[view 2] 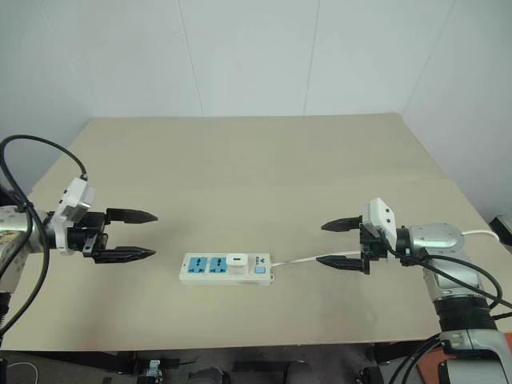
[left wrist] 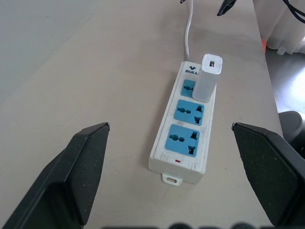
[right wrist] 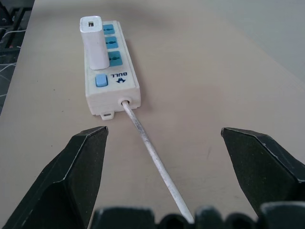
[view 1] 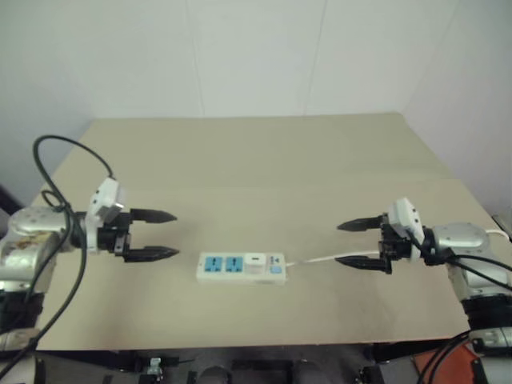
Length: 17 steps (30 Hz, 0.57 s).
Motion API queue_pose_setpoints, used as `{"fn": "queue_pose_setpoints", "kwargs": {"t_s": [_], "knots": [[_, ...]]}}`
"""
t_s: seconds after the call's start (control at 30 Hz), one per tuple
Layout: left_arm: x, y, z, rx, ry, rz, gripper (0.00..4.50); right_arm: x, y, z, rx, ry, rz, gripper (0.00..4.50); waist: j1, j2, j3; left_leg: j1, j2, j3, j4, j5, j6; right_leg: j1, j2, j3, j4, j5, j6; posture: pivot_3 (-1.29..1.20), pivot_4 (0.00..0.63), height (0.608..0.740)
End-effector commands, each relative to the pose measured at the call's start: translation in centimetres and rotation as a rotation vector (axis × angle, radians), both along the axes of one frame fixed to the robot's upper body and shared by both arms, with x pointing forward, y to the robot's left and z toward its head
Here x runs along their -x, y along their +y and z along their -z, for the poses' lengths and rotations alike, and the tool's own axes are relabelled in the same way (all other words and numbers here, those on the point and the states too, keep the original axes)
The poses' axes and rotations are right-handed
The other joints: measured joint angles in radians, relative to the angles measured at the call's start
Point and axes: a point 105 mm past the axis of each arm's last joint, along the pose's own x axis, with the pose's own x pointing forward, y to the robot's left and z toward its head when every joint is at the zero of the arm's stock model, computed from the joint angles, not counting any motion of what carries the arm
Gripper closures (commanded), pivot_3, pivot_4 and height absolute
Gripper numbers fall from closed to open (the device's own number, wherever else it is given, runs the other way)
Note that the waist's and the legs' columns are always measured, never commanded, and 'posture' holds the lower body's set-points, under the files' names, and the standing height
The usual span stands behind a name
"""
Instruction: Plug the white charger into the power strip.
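While charger (left wrist: 208,77) sits upright in strip (left wrist: 187,125), L pincer (view 1: 154,235) & R pincer (view 1: 357,244) gape empty, level, facing inward.

From my station I see a broad beige tabletop (view 1: 264,168) with a faint seam running across its far right part. Behind it stand plain white wall panels (view 1: 256,56), joined by thin vertical lines and meeting at a corner on the right. Below the table's near edge I make out dark hardware I cannot identify, and something orange-red (view 1: 448,366) low down at the right corner.
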Motion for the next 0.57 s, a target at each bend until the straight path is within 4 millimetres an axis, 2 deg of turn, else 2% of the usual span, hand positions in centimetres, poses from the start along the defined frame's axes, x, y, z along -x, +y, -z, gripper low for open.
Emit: {"fn": "queue_pose_setpoints", "kwargs": {"t_s": [0.03,0.57], "knots": [[0.23,-0.17,-1.05,0.004,-0.043,0.008,0.0,0.14,0.14,-1.55,-0.001,-0.051,-0.014,0.03,-0.001,0.0,0.0,0.0,0.0,0.0,0.0,0.0,0.0,0.0,0.0,0.0,0.0,0.0,0.0,0.0,0.15,0.74],[-0.04,-1.1,-0.96,0.02,-0.039,0.027,0.0,0.33,0.64,-1.35,0.004,-0.044,-0.009,0.03,0.0,0.0,0.0,0.0,0.0,0.001,0.0,0.0,0.0,0.0,0.0,0.0,0.0,0.0,0.0,0.0,0.15,0.74]]}}
